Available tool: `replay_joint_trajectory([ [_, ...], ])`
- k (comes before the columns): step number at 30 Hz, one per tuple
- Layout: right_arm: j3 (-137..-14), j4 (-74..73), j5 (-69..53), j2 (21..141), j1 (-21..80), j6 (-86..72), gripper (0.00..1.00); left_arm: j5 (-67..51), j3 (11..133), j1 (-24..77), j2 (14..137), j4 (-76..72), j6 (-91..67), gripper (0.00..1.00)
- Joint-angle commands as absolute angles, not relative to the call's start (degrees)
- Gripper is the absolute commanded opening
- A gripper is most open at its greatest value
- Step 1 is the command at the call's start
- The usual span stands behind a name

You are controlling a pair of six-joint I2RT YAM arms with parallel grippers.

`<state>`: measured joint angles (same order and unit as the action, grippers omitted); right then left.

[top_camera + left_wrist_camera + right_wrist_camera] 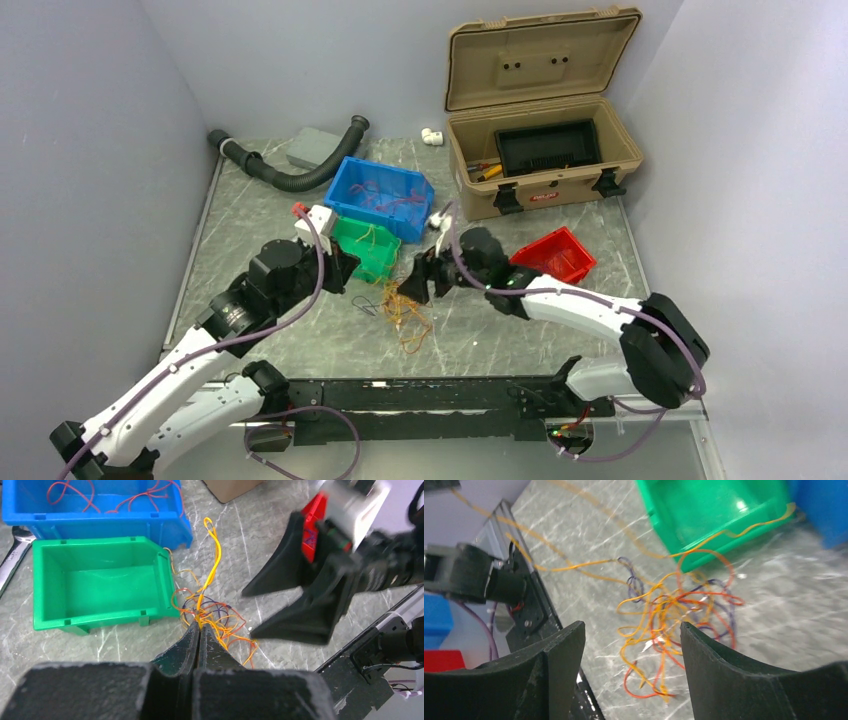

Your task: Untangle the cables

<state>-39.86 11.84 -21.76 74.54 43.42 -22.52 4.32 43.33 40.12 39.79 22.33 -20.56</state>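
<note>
You are at the pulling-apart step: your left end effector (199,632) pinches some cables (674,611) from the pile on the tabletop (784,630) by the green bin (100,587), your right end effector (631,630) hangs open above, so next it should grab one strand.

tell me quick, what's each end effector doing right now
Left end effector: closed, pinching strands of the cables.
Right end effector: open, holding nothing.
</note>
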Motion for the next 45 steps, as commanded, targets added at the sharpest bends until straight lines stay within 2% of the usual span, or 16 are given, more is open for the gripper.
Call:
replay_joint_trajectory([
  [1,-41.16,15.92,-14.98,78.73,50.51,-20.24,0.72,1.66,47.53,40.31,41.14,21.78,-19.60,0.00],
  [7,-42.87,15.76,-5.76,86.95,54.20,-24.01,0.67,0.65,51.94,40.25,42.54,21.58,-19.55,0.00],
  [11,-40.87,12.80,5.01,88.90,54.76,-29.65,0.60,3.75,57.30,40.27,44.05,22.82,-17.92,0.00],
  [15,-36.18,10.37,14.23,85.05,54.63,-33.42,0.47,8.17,65.78,40.33,46.64,27.55,-14.07,0.00],
  [19,-31.29,4.72,23.89,77.40,53.81,-38.97,0.22,16.30,73.14,40.32,48.21,31.30,-9.95,0.00],
  [23,-28.82,-4.62,31.01,69.26,52.18,-45.03,0.05,23.36,73.94,40.19,46.70,30.81,-8.94,0.00],
  [28,-26.58,-13.10,39.22,57.59,51.04,-50.57,0.02,26.60,72.29,40.01,43.77,27.88,-8.23,0.00],
  [31,-25.49,-12.91,40.37,51.74,50.65,-47.56,0.02,26.40,72.48,39.93,43.73,27.71,-7.07,0.00],
  [36,-24.87,-12.96,41.55,47.11,50.12,-45.10,0.11,30.29,75.85,39.88,45.49,30.68,-6.11,0.00],
  [39,-24.50,-9.96,37.35,46.48,50.05,-41.26,0.10,28.32,76.45,39.82,45.53,29.69,-5.14,0.00],
  [43,-23.08,-2.60,27.81,45.53,50.03,-35.32,0.00,24.13,78.06,39.83,46.89,29.01,-5.37,0.00],
  [45,-22.26,0.41,23.50,44.68,50.01,-32.94,0.00,22.59,79.04,39.86,47.99,28.81,-5.64,0.00],
])
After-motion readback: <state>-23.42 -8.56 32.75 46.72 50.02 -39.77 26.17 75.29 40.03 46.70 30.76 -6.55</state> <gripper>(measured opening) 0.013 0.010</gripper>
